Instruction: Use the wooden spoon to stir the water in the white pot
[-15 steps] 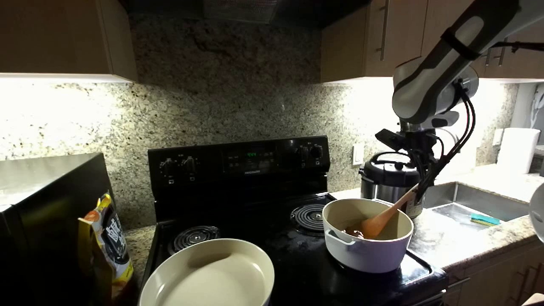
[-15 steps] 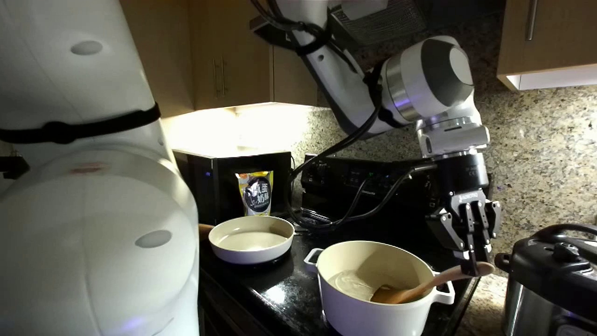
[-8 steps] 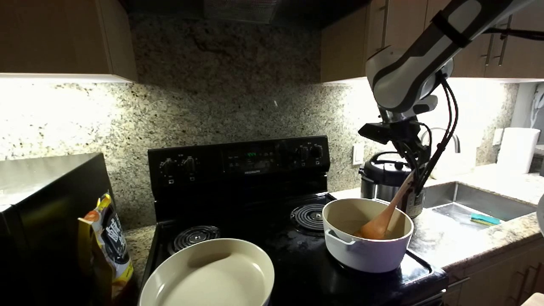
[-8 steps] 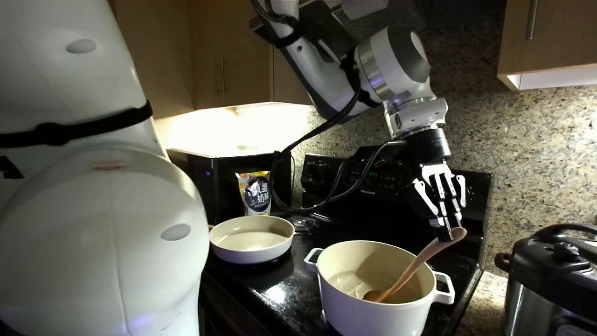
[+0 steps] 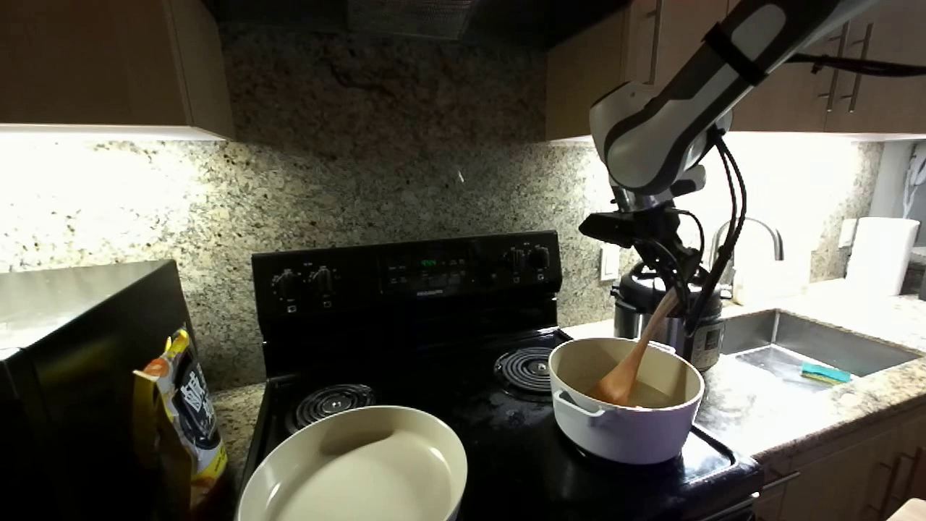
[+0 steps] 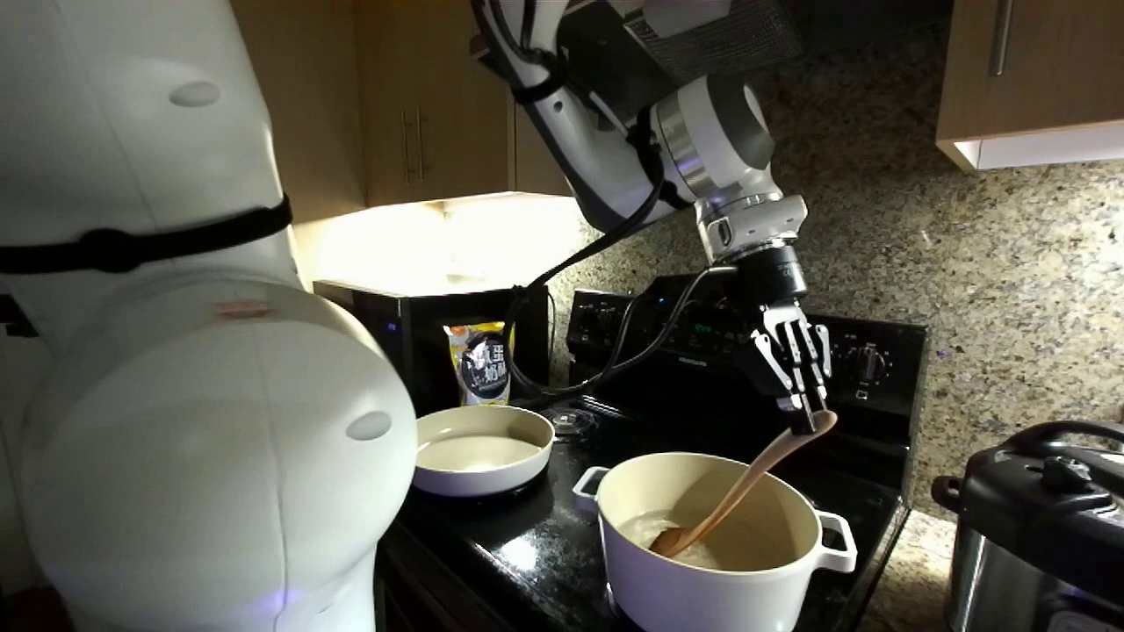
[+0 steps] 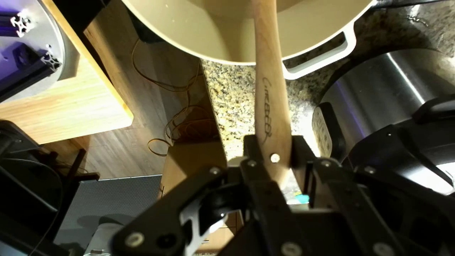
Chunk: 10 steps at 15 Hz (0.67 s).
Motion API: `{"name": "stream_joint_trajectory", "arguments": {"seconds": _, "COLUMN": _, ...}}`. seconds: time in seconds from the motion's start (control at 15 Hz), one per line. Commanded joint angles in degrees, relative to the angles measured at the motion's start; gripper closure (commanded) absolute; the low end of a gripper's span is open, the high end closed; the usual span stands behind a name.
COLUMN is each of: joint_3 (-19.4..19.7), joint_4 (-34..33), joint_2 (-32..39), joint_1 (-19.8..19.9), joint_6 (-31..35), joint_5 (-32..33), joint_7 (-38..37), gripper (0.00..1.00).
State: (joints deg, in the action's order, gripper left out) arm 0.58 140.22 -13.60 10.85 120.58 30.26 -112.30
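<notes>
The wooden spoon (image 6: pixel 745 484) is pinched near its handle's upper end by the tool (image 7: pixel 274 144); its long axis is slanted down into the white pot (image 6: pixel 694 601).

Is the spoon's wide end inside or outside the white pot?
Inside: in both exterior views, the wooden spoon slants into the white pot, wide end lowest.

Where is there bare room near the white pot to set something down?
The stovetop looks bare between the white pot and the shallow cream pan. So does the front stretch of counter between stovetop and sink. It is crowded over the pot, where the hand holds the wooden spoon, and tighter between the pot and the black-lidded cooker.
</notes>
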Motion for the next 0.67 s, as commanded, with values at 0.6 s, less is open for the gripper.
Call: {"name": "stream_joint_trajectory", "arguments": {"seconds": 0.6, "joint_3": 5.0, "joint_4": -4.2, "joint_2": 6.6, "joint_1": 0.7, "joint_6": -1.7, "joint_5": 6.9, "joint_7": -5.9, "gripper": 0.9}}
